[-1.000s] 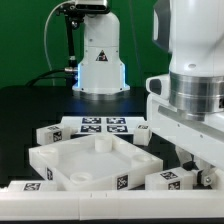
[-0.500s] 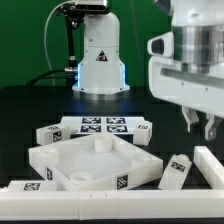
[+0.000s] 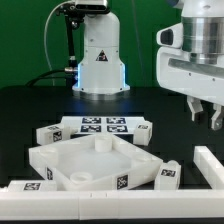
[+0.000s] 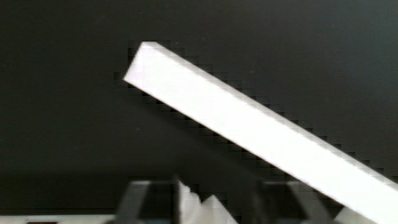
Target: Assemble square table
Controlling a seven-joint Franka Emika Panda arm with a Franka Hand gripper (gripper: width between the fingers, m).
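The white square tabletop [image 3: 88, 160], with a raised rim and round corner sockets, lies at the exterior view's lower left. One tagged white leg [image 3: 166, 177] rests against its corner on the exterior view's right. Two more legs [image 3: 45, 133] [image 3: 146, 132] lie by its far corners. My gripper [image 3: 205, 114] hangs high above the table at the exterior view's right, jaws apart, nothing between them. In the wrist view the gripper [image 4: 219, 198] shows at the frame edge, with a small white shape [image 4: 201, 203] between the fingers that I cannot identify.
The marker board [image 3: 101, 125] lies behind the tabletop. A long white bar [image 3: 212, 166] runs along the exterior view's right and crosses the wrist view [image 4: 249, 110]. Another white bar [image 3: 70, 207] lies along the front. The robot base [image 3: 98, 60] stands at the back.
My gripper has risen from low over the leg to high above the table. The leg swung round beside the tabletop, then shifted left against its corner.
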